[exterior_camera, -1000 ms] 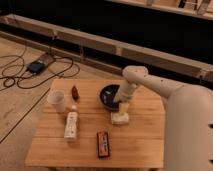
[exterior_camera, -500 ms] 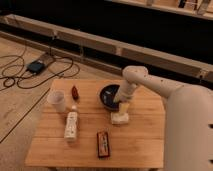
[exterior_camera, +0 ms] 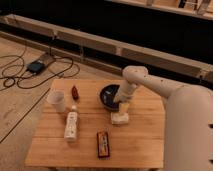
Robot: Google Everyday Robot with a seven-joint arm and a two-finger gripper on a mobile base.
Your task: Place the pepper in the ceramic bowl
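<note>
wooden table (exterior_camera: 135, 142) below, my gripper (exterior_camera: 120, 111) sits low by the ceramic bowl (exterior_camera: 105, 93), its grip i cannot tell, and the pepper (exterior_camera: 75, 91) lies left of the bowl beside the white cup (exterior_camera: 56, 100), seemingly pointing away.

white arm (exterior_camera: 152, 86), rounded joints; pale claw (exterior_camera: 120, 115) low beside ceramic bowl (exterior_camera: 107, 96)

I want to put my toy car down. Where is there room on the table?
Bare wood: front right corner, past the packet, and front left, below the bottle. The back row is crowded: cup, pepper, bowl, with the claw right in front of the bowl.
</note>
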